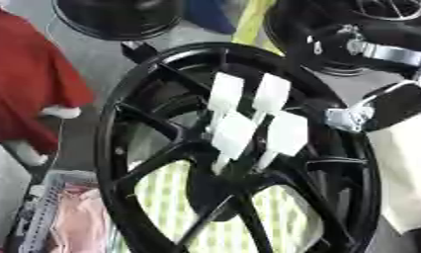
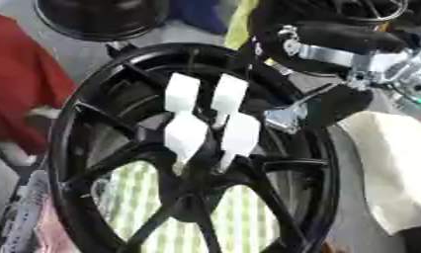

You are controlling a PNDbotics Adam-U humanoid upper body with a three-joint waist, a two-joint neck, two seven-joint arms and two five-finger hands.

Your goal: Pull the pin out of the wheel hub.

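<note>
We see four white flat-headed pins clustered tightly over the black spoked wheel hub, leaving little room between their heads. Our right hand crowds the rim's upper right. Open gaps between spokes lie below; a second black wheel stands behind.

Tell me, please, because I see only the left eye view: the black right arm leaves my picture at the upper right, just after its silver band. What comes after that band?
Observer: In the right eye view, the silver metal band around the black right arm leads to a blocky silver metal joint further right.
Operator: Is anything else visible beside that joint?
Observer: Yes, there is a small green patch just below it, at the right edge of the picture. I cannot tell what it is.
</note>
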